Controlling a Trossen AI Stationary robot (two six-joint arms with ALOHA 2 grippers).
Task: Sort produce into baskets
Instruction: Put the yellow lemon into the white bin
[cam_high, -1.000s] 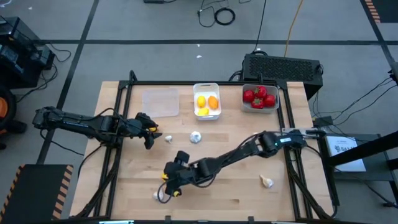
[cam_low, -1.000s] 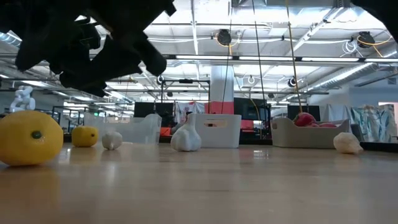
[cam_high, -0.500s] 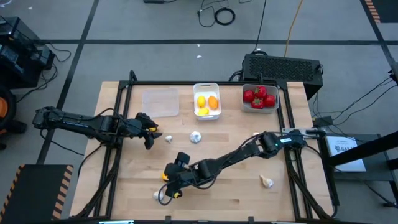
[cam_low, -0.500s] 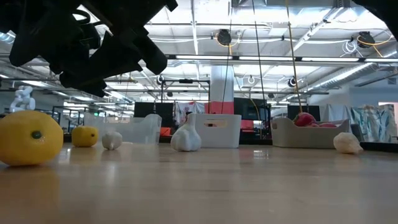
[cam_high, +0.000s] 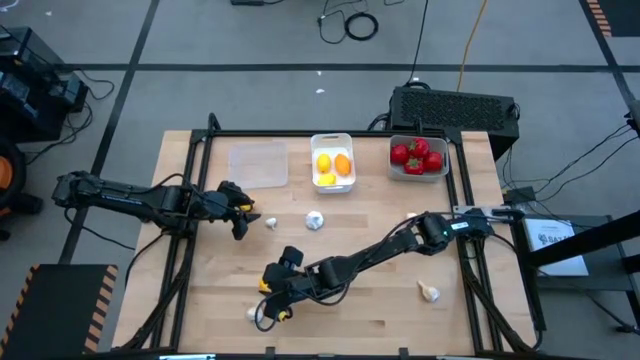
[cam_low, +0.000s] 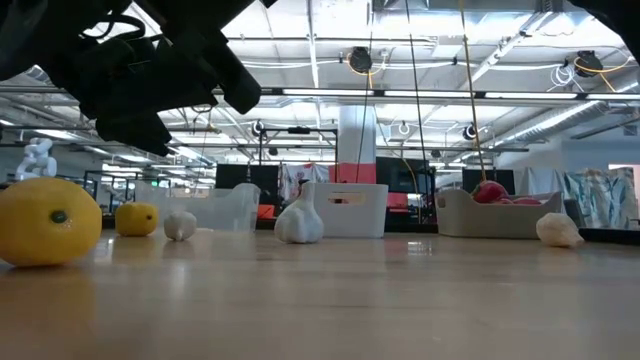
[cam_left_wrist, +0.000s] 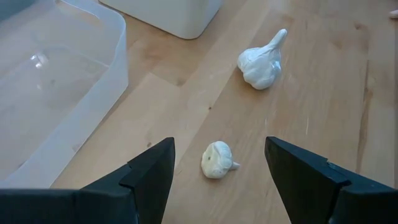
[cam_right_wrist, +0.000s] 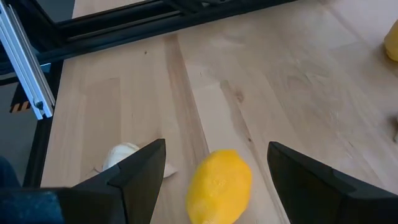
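Right pincer (cam_right_wrist: 214, 171) apart over lemon (cam_right_wrist: 219, 185); its long axis runs between the fingers.

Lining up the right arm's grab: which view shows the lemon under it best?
The right wrist view: the lemon lies on the wood between the open right end effector fingers. The high view mostly hides it under the arm. The low view shows a lemon large, but side-on.
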